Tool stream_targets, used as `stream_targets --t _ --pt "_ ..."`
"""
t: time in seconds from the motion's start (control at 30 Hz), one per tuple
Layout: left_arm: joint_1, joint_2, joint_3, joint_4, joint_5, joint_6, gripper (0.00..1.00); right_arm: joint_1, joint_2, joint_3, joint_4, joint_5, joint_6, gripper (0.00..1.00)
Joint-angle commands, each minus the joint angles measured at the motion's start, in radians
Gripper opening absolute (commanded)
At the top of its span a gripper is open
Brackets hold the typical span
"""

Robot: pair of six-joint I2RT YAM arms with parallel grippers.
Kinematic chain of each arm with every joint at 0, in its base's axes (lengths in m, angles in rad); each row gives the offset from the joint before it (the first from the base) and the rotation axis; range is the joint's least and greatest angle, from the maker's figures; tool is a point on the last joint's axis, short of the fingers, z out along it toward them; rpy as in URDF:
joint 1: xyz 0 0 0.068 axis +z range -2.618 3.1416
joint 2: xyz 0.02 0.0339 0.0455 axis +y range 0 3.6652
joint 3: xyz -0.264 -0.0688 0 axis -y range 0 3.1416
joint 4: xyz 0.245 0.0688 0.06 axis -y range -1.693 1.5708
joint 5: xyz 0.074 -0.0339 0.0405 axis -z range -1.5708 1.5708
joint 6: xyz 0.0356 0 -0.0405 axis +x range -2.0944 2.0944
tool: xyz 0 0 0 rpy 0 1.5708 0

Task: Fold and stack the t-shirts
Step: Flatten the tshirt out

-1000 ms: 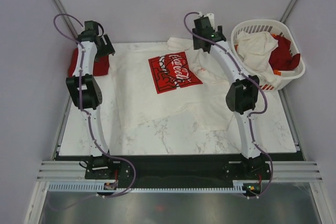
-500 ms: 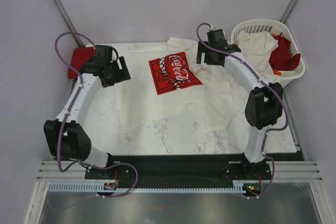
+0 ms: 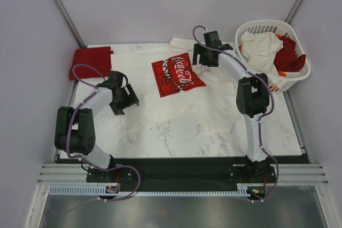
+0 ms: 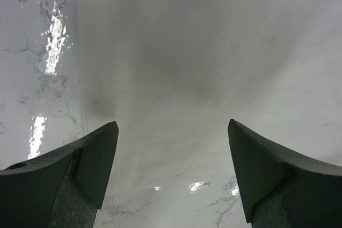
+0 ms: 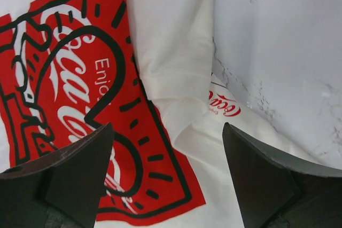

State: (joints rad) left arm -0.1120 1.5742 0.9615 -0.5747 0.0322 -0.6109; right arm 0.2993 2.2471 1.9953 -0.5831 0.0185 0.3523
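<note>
A cream-white t-shirt (image 3: 160,100) with a red graphic (image 3: 176,74) lies spread on the marble table. My left gripper (image 3: 130,101) is open just above the shirt's left edge; the left wrist view shows its cloth (image 4: 187,68) between the spread fingers. My right gripper (image 3: 201,60) is open above the shirt's far part, right of the graphic; the right wrist view shows the red graphic (image 5: 80,100), a fold and a small red logo (image 5: 223,105). A folded red t-shirt (image 3: 91,61) lies at the far left. More cream and red t-shirts (image 3: 267,49) fill the basket.
The white slatted laundry basket (image 3: 299,78) stands at the table's far right corner. Bare marble (image 3: 176,142) shows along the near edge and at the left (image 4: 37,78). Grey walls close in at the back and sides.
My left arm has swung from the far left corner near the red shirt down and in to the cream shirt's left edge. My right gripper has shifted slightly left over the shirt's collar area.
</note>
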Motion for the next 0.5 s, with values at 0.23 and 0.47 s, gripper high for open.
stream_targets --t 0.23,0.47 --pt "-0.002 0.024 -0.084 0.064 -0.140 -0.082 0.67 -0.015 0.074 0.059 0.017 -0.049 0.008 0.90" --pt "-0.028 0.106 -0.059 0.084 -0.144 -0.061 0.02 -0.032 0.104 0.048 0.046 -0.098 0.025 0.77"
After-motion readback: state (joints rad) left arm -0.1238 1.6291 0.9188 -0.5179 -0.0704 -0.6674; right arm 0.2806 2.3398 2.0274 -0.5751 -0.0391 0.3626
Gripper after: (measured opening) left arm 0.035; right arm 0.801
